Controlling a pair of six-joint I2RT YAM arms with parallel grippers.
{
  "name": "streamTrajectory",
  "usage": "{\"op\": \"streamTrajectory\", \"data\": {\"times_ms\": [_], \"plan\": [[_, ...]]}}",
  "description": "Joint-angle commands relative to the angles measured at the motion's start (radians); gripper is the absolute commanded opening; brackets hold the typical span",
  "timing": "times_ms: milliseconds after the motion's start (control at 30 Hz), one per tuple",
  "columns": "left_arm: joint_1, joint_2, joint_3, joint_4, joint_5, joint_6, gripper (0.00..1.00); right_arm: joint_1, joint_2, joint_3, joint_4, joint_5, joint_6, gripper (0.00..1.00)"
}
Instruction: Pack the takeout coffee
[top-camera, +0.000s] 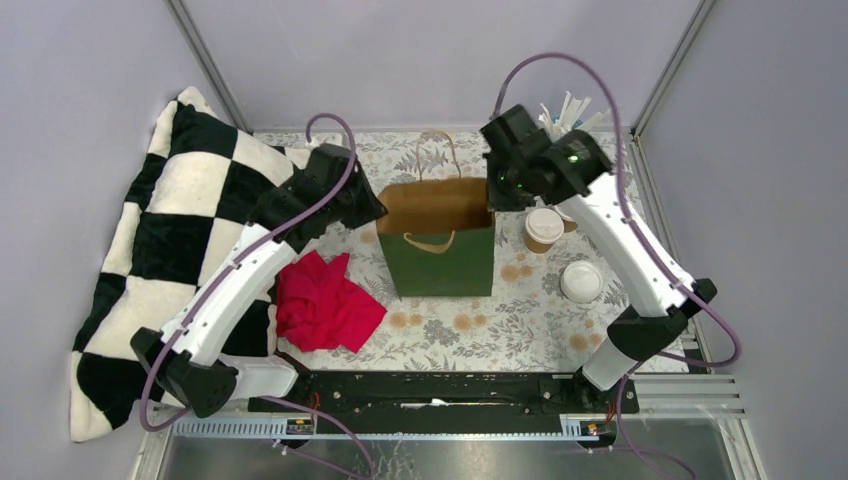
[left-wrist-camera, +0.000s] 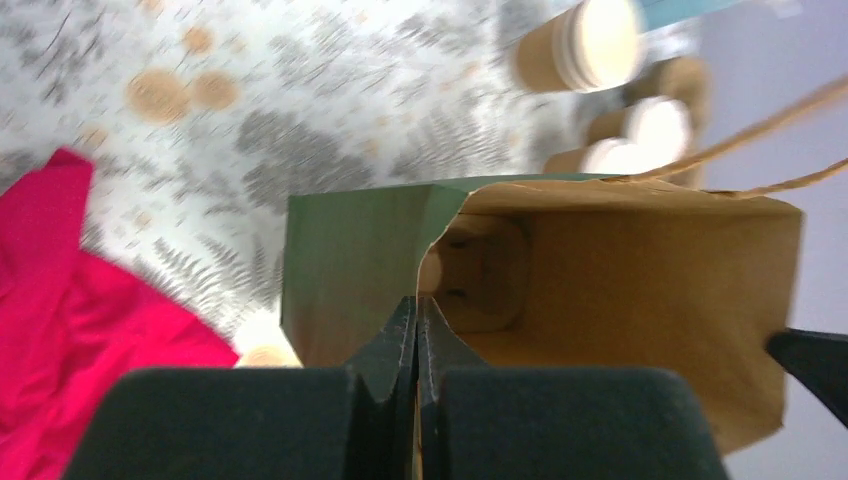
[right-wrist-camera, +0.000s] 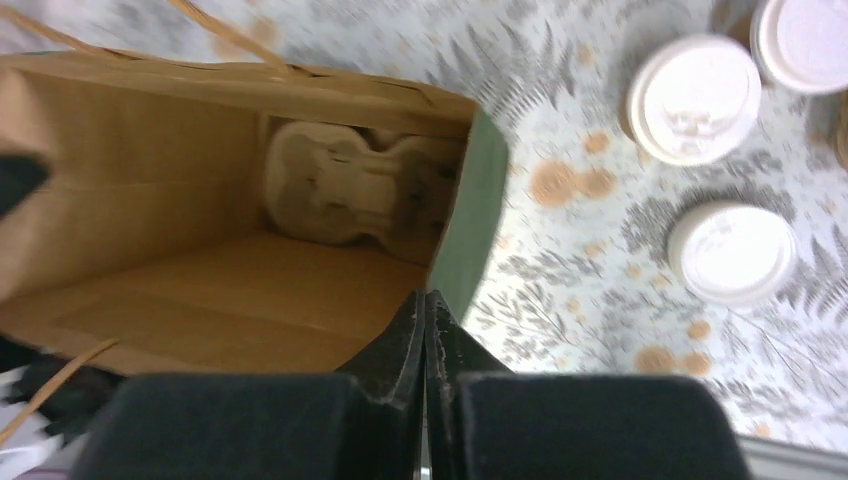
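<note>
No words, brand marks or numbers can be read anywhere. The white lids (right-wrist-camera: 693, 98) carry raised marks, perhaps lettering, but these are too blurred to make out.

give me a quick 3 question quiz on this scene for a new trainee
1. True or false: a coffee cup already sits inside the green bag.
2. Pick one. The left gripper and the right gripper are each: A shut on the bag's top edge; B shut on a cup; C open.
3. Short answer: going by the robot's own sides, on which side of the bag do the lidded cups stand?

Key: 1 false, the right wrist view shows only a cardboard carrier at the bottom; 2 A; 3 the right.
</note>
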Motion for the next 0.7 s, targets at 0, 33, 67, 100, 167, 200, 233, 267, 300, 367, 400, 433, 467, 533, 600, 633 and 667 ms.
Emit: {"op": "streamTrajectory", "data": {"times_ms": [0,33,67,100,167,200,233,267,300,367,400,433,467,533,600,633,667], "plan": [[-0.012,-0.053,0.151,0.025,0.044,-0.01,0.0,-0.004,-0.055,0.141,-0.024,-0.042,-0.008,0.0],[-0.012,-0.057,0.136,0.027,0.036,-0.006,0.0,-0.004,-0.07,0.088,0.004,-0.043,-0.007,0.0],[-0.012,-0.063,0.101,0.037,0.024,0.001,0.0,-0.005,-0.092,0.015,0.048,-0.044,-0.006,0.0],[-0.011,-0.071,0.056,0.048,0.004,0.009,0.0,-0.005,-0.112,-0.064,0.1,-0.039,-0.006,0.0],[0.008,-0.082,-0.052,0.058,-0.02,-0.003,0.0,-0.005,-0.149,-0.212,0.207,-0.033,-0.007,0.0],[0.026,-0.083,-0.076,0.072,-0.003,-0.002,0.0,-0.006,-0.153,-0.269,0.24,-0.03,-0.012,0.0],[0.032,-0.082,-0.092,0.087,0.001,0.008,0.0,-0.005,-0.15,-0.308,0.259,-0.03,-0.02,0.0],[0.032,-0.081,-0.096,0.095,0.004,0.013,0.0,-0.006,-0.138,-0.318,0.252,-0.032,-0.026,0.0],[0.034,-0.074,-0.078,0.089,0.009,0.018,0.0,-0.006,-0.121,-0.297,0.229,-0.038,-0.029,0.0],[0.032,-0.06,0.002,0.055,0.034,0.034,0.0,-0.004,-0.093,-0.19,0.164,-0.052,-0.037,0.0],[0.03,-0.058,0.043,0.039,0.04,0.034,0.0,-0.001,-0.089,-0.13,0.144,-0.05,-0.036,0.0],[0.03,-0.061,0.07,0.033,0.043,0.031,0.0,0.001,-0.09,-0.08,0.136,-0.05,-0.037,0.0],[0.029,-0.068,0.084,0.033,0.041,0.026,0.0,0.001,-0.093,-0.044,0.138,-0.053,-0.036,0.0],[0.029,-0.089,0.073,0.058,0.023,0.027,0.0,0.002,-0.098,-0.031,0.16,-0.052,-0.041,0.0],[0.034,-0.097,0.025,0.067,0.01,0.027,0.04,0.0,-0.115,-0.121,0.23,-0.055,-0.064,0.0],[0.038,-0.098,0.008,0.067,0.022,0.028,0.08,0.0,-0.126,-0.177,0.271,-0.054,-0.088,0.0],[0.039,-0.1,-0.005,0.067,0.042,0.038,0.13,0.001,-0.135,-0.218,0.317,-0.064,-0.132,0.0]]}}
